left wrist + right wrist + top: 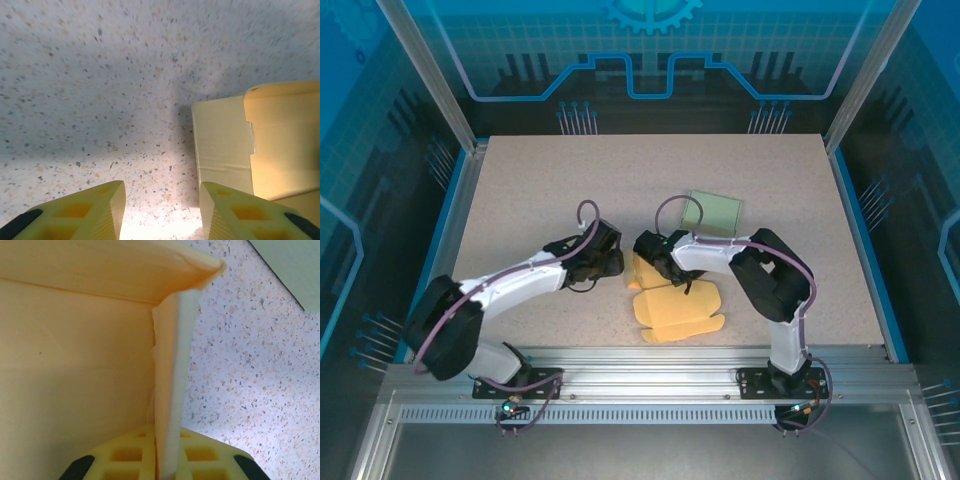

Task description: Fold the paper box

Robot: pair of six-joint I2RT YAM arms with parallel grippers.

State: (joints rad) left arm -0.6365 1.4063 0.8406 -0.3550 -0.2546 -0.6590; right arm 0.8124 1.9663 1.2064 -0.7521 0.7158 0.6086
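The speckled table (520, 200) is carrying the yellow paper box (678, 308), which is lying half-formed near the front edge between the two arms, its flat flaps spreading toward the bases; a green sheet (713, 212) is lying beyond it, apart; the right gripper (167, 460) is pinching one thin upright wall of the box between closed jaws; the left gripper (160, 210) is hovering just beside the box's left side, jaws parted over bare table, gripping nothing; to fold cleanly, the right should probably be steadying that wall upright while the left is pressing the neighbouring flap along its crease, not crushing it.
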